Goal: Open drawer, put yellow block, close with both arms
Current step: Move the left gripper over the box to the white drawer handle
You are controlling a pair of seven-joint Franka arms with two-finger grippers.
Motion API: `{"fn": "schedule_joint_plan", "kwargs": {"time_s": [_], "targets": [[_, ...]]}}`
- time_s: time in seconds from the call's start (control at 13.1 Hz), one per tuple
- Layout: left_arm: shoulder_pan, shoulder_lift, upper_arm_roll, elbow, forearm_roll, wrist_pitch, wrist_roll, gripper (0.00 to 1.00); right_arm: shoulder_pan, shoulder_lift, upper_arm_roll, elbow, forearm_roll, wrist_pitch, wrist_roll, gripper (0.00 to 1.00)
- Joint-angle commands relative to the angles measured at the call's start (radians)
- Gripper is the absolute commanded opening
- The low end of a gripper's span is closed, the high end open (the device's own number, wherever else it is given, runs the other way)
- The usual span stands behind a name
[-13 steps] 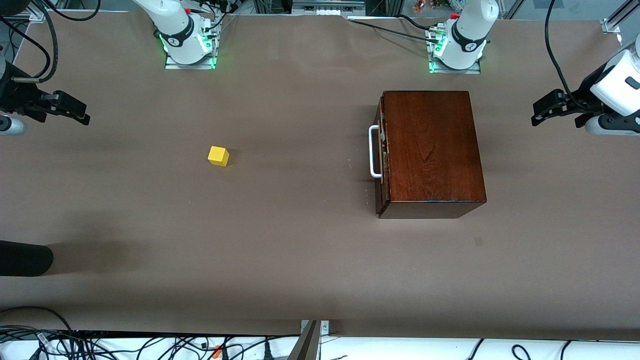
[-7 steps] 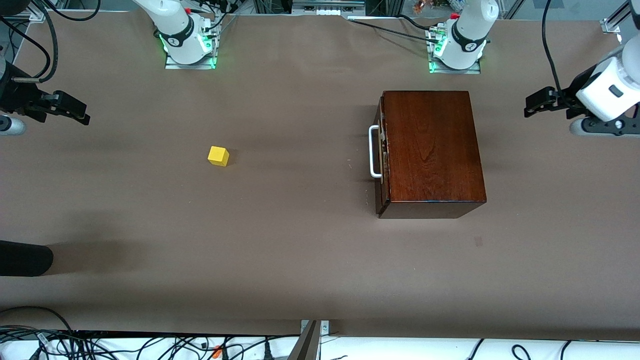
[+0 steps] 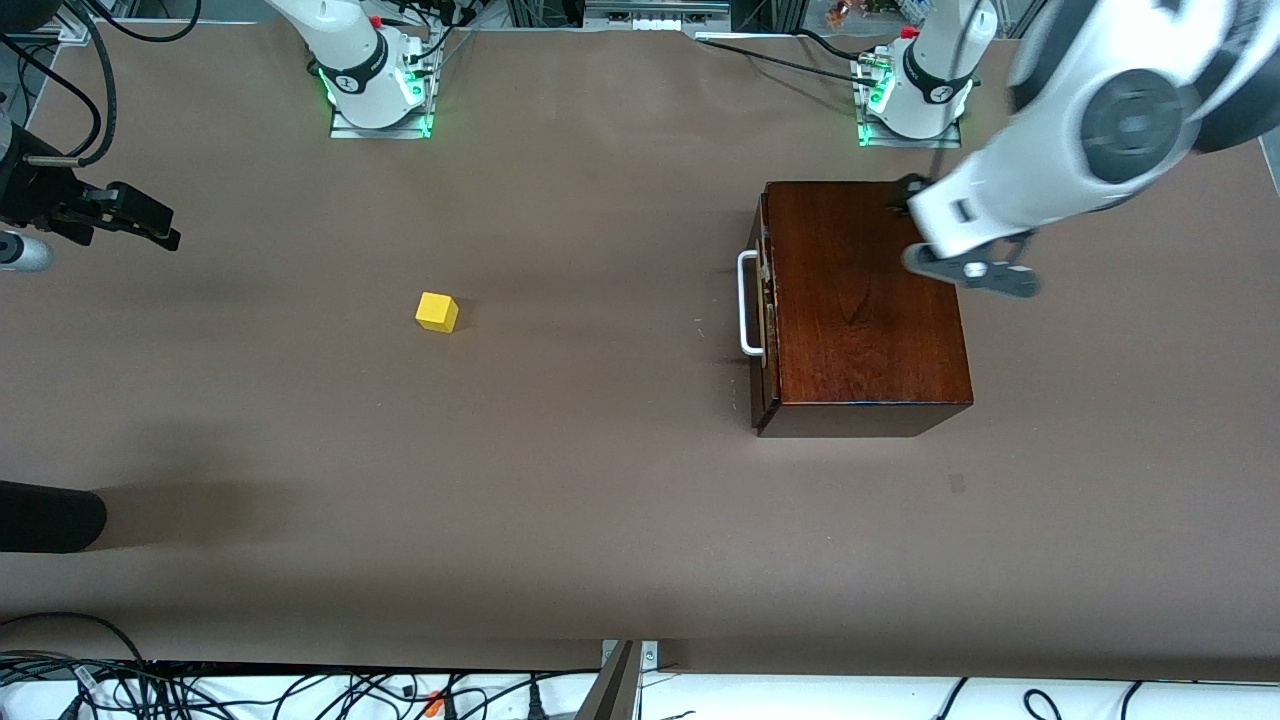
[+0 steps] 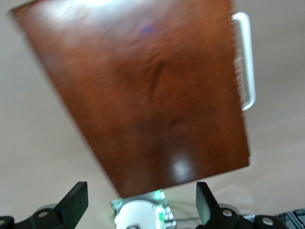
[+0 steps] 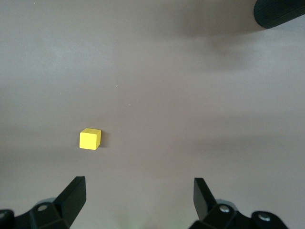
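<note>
The yellow block [image 3: 437, 312] sits on the brown table toward the right arm's end, well apart from the dark wooden box [image 3: 860, 300]. The drawer [image 3: 762, 310] is shut in the box, its white handle [image 3: 748, 305] facing the block. My left gripper [image 3: 908, 195] hangs over the box top near the edge closest to the arm bases; in the left wrist view it [image 4: 140, 207] is open and empty above the box [image 4: 152, 95]. My right gripper [image 3: 150, 225] waits at its end of the table, open and empty [image 5: 138, 198], with the block [image 5: 90, 139] on the table below it.
A black rounded object [image 3: 50, 515] lies at the table's edge at the right arm's end, nearer the front camera. The two green-lit arm bases [image 3: 378, 95] [image 3: 912, 105] stand along the table's edge farthest from the camera. Cables [image 3: 300, 690] run below the nearest edge.
My left arm has swung in from its end of the table to over the wooden box. The right arm, the block and the box have not moved.
</note>
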Motion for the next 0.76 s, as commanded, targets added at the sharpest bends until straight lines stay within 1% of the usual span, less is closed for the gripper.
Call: {"fn": "schedule_joint_plan", "kwargs": {"time_s": [0.0, 0.23, 0.38, 0.46, 0.61, 0.69], "targets": [[-0.061, 0.073, -0.038, 0.038, 0.016, 0.102, -0.121, 1.00, -0.008, -0.004, 0.003, -0.002, 0.013, 0.005, -0.001, 1.00], [-0.193, 0.143, -0.035, 0.035, 0.030, 0.222, -0.336, 1.00, -0.008, -0.003, 0.003, -0.002, 0.013, 0.005, -0.001, 1.00], [-0.246, 0.195, -0.034, 0.035, 0.051, 0.315, -0.426, 1.00, -0.008, -0.003, 0.003, -0.002, 0.013, 0.005, -0.001, 1.00], [-0.280, 0.220, -0.033, 0.035, 0.094, 0.346, -0.466, 1.00, -0.008, -0.003, 0.003, -0.002, 0.013, 0.005, -0.001, 1.00], [-0.328, 0.264, -0.036, 0.034, 0.216, 0.356, -0.546, 1.00, -0.008, -0.003, 0.003, -0.002, 0.013, 0.005, -0.001, 1.00], [-0.345, 0.283, -0.036, 0.029, 0.244, 0.360, -0.577, 1.00, -0.008, -0.003, 0.003, -0.002, 0.013, 0.005, -0.001, 1.00]]}}
